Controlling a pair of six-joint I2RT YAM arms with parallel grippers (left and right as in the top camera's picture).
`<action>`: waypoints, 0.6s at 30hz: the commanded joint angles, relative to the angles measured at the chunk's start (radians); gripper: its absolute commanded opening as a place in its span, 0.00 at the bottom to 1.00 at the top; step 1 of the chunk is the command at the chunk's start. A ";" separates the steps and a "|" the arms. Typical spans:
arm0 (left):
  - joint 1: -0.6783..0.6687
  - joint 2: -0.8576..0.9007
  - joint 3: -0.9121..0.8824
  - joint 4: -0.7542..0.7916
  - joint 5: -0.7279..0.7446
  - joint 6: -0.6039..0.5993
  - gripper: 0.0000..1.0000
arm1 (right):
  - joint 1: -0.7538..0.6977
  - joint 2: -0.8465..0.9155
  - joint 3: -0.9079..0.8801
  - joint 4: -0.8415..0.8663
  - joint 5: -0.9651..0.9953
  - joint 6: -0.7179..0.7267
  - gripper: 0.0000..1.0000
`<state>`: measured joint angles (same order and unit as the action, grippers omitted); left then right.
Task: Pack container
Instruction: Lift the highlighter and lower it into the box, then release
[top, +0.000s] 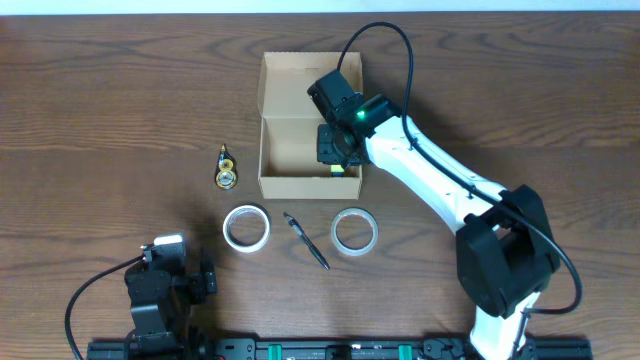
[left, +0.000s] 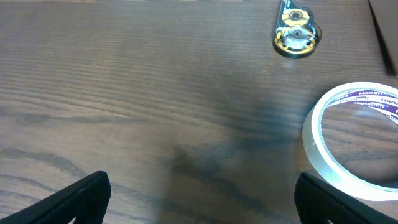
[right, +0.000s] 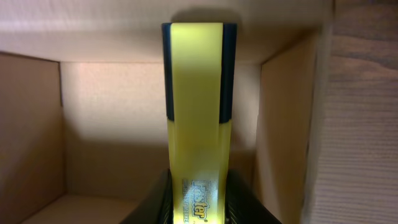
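The tan cardboard box (top: 290, 140) stands open at the middle of the table, its flap lid laid back on the far side. My right gripper (top: 337, 152) reaches down into the box's right part and is shut on a yellow highlighter (right: 198, 124) with a dark cap. In the right wrist view the highlighter points at the inner box wall (right: 112, 124). My left gripper (left: 199, 199) is open and empty, low over the bare table at the front left, with a tape roll (left: 354, 143) to its right.
In front of the box lie two white tape rolls (top: 246, 228) (top: 354, 231) with a black pen (top: 306, 241) between them. A small yellow correction-tape dispenser (top: 227, 168) lies left of the box and also shows in the left wrist view (left: 296, 32).
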<state>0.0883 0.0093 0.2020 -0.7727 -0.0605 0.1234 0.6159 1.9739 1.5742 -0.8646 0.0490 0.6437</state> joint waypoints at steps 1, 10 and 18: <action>-0.004 -0.006 -0.024 -0.027 -0.021 -0.019 0.95 | 0.008 0.020 0.016 -0.004 0.014 0.014 0.07; -0.004 -0.006 -0.024 -0.027 -0.021 -0.019 0.95 | 0.020 0.029 0.016 -0.030 0.014 0.014 0.08; -0.004 -0.006 -0.024 -0.027 -0.021 -0.019 0.96 | 0.028 0.029 0.016 -0.079 -0.001 0.040 0.09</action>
<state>0.0883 0.0093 0.2020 -0.7727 -0.0605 0.1234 0.6319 1.9938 1.5742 -0.9367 0.0456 0.6586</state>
